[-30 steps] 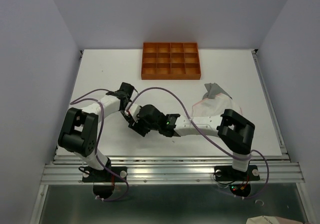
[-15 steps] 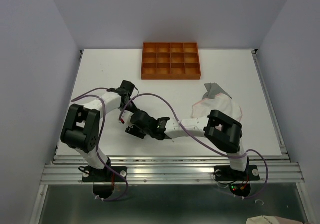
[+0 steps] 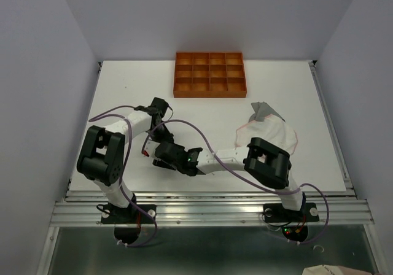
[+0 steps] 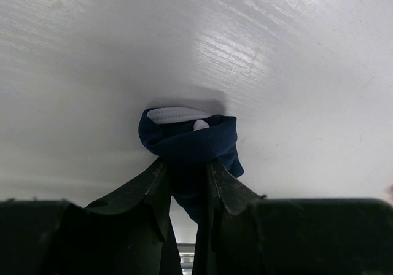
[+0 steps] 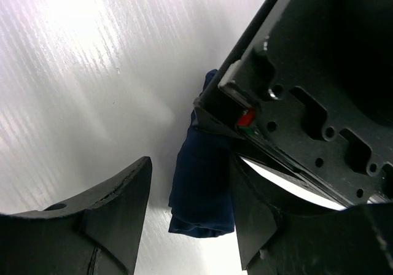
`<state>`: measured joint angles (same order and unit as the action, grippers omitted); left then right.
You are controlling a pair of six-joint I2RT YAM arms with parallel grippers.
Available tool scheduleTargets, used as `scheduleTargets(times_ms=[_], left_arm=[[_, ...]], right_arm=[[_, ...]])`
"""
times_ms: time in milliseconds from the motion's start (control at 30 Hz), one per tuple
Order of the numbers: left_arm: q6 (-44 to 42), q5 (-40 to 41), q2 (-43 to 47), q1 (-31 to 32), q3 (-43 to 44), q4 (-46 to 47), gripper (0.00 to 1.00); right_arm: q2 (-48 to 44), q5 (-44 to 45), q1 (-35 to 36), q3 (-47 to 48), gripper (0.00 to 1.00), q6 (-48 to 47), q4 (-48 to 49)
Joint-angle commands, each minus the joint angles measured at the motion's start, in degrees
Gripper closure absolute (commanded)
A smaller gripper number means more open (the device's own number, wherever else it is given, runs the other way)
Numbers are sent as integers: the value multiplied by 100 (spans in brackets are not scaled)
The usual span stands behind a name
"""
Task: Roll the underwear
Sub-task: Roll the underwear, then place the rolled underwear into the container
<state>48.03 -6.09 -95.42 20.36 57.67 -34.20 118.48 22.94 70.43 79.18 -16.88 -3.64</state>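
Note:
The navy blue underwear (image 4: 187, 137) is a bunched roll with white trim showing, lying on the white table. My left gripper (image 4: 187, 164) is shut on its near end. In the right wrist view the navy roll (image 5: 202, 192) hangs between the open fingers of my right gripper (image 5: 191, 164), which straddles it without pinching; the left gripper's black body (image 5: 307, 91) fills the upper right. In the top view both grippers meet at centre left, left (image 3: 152, 141) and right (image 3: 161, 159), hiding the navy piece. The grey underwear (image 3: 263, 110) and the pale pink-white one (image 3: 279, 132) lie at the right.
An orange tray (image 3: 210, 89) with several compartments stands at the back centre. Purple cables loop over both arms. The table's near edge is a metal rail (image 3: 209, 196) in front of the grippers.
My right arm has stretched further left and lower, bringing its open fingers around the navy roll. The left gripper has stayed in place, still holding the cloth.

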Motion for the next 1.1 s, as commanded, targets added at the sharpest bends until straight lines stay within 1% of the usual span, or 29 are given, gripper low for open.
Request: scheduleTargets(times_ms=[0,133,533,633,667,767,833,867,900,967,1000,1033,1067], left_arm=[[-285,828,-267,21,-11,-913,100],[-338,934,-328,29,104,-1010,100],[-435,1048,-487,38,271,-1142,100],[-435,1074,-487,47,289,-1168,100],[-461,1075,-487,47,297,-1168,100],[-479,1057,-504,56,359,-1186,100],[-505,1031,-496,73,394,-1186,100],[-514,1013,-478,91,412,-1186,100],[-505,1013,-460,91,412,-1186,100],[-514,995,-408,91,421,-1168,100],[-514,987,-364,100,429,-1186,100],[-523,987,-329,91,455,-1177,98],[-531,995,-276,91,464,-1168,88]], right_arm=[[184,439,23,133,42,-148,-304],[290,747,23,177,41,-254,-453],[483,853,23,212,43,-500,-770],[510,949,23,142,50,-579,-787],[510,958,23,133,53,-588,-787],[510,766,23,151,57,-579,-787],[519,730,23,186,62,-562,-744],[519,730,23,186,67,-527,-665],[510,773,23,151,74,-465,-551],[519,712,23,159,81,-255,-489],[519,625,23,168,89,-150,-480],[493,520,23,151,93,-53,-471],[457,327,23,107,95,157,-419]])
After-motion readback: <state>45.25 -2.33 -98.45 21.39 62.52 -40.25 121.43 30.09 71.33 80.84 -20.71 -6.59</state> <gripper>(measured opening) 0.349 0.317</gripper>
